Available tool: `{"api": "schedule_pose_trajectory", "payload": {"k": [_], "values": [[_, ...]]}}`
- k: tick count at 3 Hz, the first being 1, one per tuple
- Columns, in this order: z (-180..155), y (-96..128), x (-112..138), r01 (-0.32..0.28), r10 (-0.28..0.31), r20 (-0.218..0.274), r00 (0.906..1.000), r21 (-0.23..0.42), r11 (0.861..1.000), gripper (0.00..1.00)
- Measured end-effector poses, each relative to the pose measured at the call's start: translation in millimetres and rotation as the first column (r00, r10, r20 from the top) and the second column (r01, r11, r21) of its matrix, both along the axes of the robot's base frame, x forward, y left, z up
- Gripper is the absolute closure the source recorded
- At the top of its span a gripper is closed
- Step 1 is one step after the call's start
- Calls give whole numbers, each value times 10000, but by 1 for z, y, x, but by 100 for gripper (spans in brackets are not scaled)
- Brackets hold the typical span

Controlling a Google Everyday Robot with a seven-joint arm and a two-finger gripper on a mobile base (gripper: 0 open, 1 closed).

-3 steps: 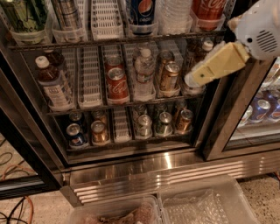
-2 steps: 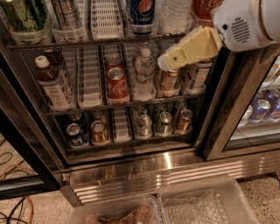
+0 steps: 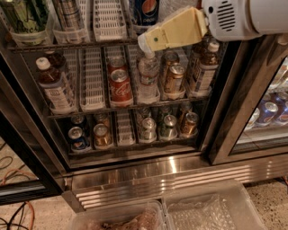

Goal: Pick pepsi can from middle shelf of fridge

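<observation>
The dark blue aluminium Pepsi can (image 3: 146,9), globe logo showing, stands on the dark wire middle shelf (image 3: 90,44); the cream gripper (image 3: 150,41) hangs before it, open or closed I cannot tell; a red Coca-Cola can (image 3: 120,85) stands one rack lower.

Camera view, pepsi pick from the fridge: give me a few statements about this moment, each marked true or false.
1. The gripper holds the pepsi can. False: the can stands on the middle shelf at the top of the view, and the gripper hangs just below it.
2. A Coca-Cola can stands on the rack below. True.
3. A water bottle stands just right of the Coca-Cola can. True.
4. The lowest rack holds only bottles. False: it holds small cans.
</observation>
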State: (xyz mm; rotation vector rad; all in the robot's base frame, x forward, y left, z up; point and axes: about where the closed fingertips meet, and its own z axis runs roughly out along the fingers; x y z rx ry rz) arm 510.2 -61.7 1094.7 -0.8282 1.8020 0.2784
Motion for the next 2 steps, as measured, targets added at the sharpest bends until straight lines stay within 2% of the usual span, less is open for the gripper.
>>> {"api": "schedule_pose_trajectory", "payload": {"k": [2], "values": [[-4,2,-4,173,-173,-27,9998,195,9997,0]]}}
